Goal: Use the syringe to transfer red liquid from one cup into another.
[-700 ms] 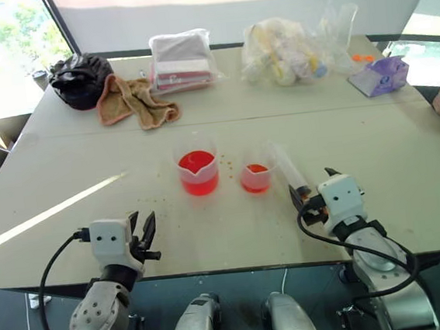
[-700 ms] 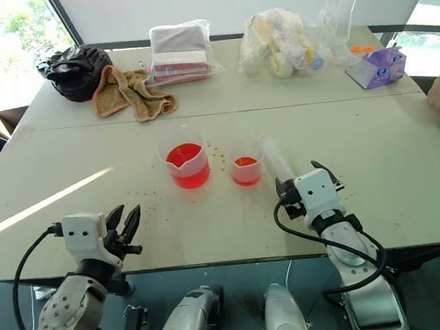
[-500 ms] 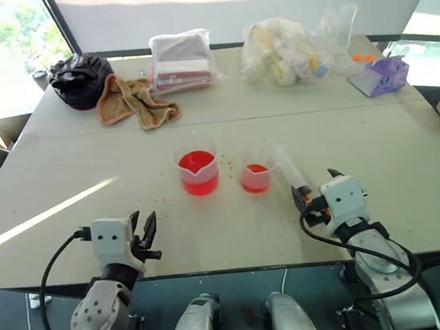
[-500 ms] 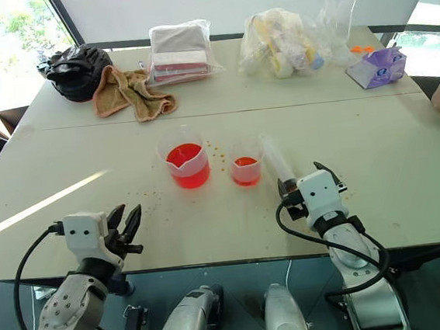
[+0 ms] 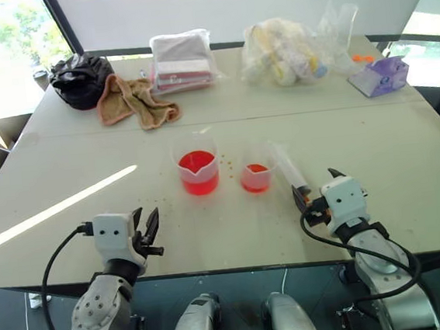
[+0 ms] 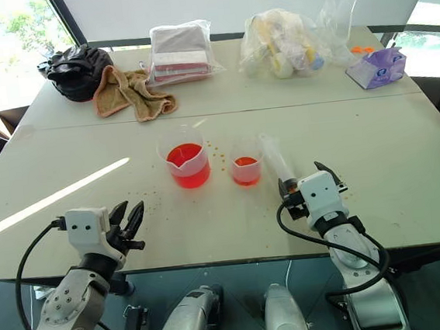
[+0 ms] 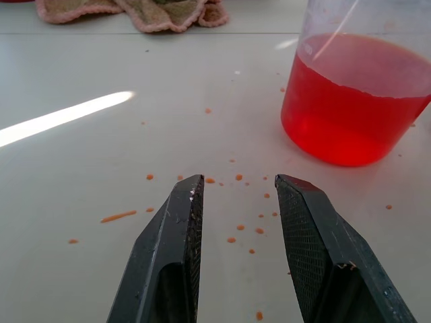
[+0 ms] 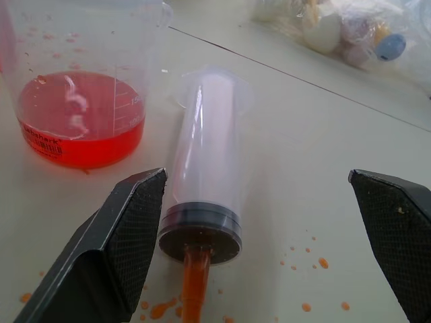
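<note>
My right gripper [image 8: 259, 249] stands spread wide and empty, just short of the syringe [image 8: 205, 158], which lies flat on the table [image 5: 390, 148] beside the smaller cup [image 5: 256, 175]. My left gripper [image 7: 236, 215] is parted, holding nothing, near the spouted beaker [image 5: 198, 171].

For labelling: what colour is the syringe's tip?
Orange-red; the syringe shows it best in the right wrist view.

syringe [image 6: 275, 158] lying flat beside small cup [image 6: 245, 171], spouted beaker [image 6: 183, 165] left
</note>
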Robot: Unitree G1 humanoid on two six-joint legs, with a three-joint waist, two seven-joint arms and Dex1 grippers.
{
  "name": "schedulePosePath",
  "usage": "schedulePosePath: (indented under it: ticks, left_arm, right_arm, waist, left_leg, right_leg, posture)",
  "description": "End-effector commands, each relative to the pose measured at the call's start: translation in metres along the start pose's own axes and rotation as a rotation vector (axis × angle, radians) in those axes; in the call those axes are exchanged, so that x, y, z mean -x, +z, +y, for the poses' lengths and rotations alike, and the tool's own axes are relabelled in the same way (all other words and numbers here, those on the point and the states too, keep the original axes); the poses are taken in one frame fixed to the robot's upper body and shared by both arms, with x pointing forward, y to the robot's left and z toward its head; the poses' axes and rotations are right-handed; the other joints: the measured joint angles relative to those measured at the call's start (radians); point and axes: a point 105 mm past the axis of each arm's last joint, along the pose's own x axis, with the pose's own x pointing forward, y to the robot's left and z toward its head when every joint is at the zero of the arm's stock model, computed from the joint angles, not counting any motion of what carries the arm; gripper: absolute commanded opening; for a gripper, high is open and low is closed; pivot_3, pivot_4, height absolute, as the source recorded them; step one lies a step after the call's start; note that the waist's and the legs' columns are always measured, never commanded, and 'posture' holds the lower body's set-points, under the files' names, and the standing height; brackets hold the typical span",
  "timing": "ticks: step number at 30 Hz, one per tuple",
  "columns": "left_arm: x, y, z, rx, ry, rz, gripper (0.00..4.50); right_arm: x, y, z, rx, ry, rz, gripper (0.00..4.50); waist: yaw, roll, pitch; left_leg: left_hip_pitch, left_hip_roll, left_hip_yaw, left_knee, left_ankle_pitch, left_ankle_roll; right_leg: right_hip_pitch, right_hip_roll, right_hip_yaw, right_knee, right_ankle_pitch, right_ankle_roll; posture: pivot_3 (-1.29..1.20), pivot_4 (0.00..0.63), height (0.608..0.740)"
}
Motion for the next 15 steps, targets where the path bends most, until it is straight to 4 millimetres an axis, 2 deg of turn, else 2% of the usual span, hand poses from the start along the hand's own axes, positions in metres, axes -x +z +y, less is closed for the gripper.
schedulePosePath:
  ticks: [1,11,15]
  left_arm:
    - [0.003,0.011,-0.001,-0.013,-0.003,-0.044,1.75]
    - [0.001,0.008,-0.001,-0.032,-0.031,-0.049,1.75]
    - [-0.002,0.016,-0.008,-0.031,-0.147,-0.08,1.75]
  right_arm:
    - [0.002,0.008,-0.004,0.001,-0.021,-0.043,4.45]
    - [0.002,0.012,-0.006,0.019,-0.019,-0.072,4.45]
    - [-0.001,0.019,-0.014,0.051,-0.012,-0.11,4.45]
  waist:
    - [0.0,0.0,0.0]
    - [0.0,0.0,0.0]
    - [0.001,0.0,0.0]
  left_leg:
    - [0.0,0.0,0.0,0.0,0.0,0.0]
    - [0.0,0.0,0.0,0.0,0.0,0.0]
    - [0.0,0.0,0.0,0.0,-0.001,-0.002]
  right_leg:
    - [0.0,0.0,0.0,0.0,0.0,0.0]
    - [0.0,0.0,0.0,0.0,0.0,0.0]
    - [0.0,0.0,0.0,0.0,0.0,0.0]
  posture:
    - [0.0,0.15,0.736]
    - [0.0,0.15,0.736]
    - [0.0,0.15,0.736]
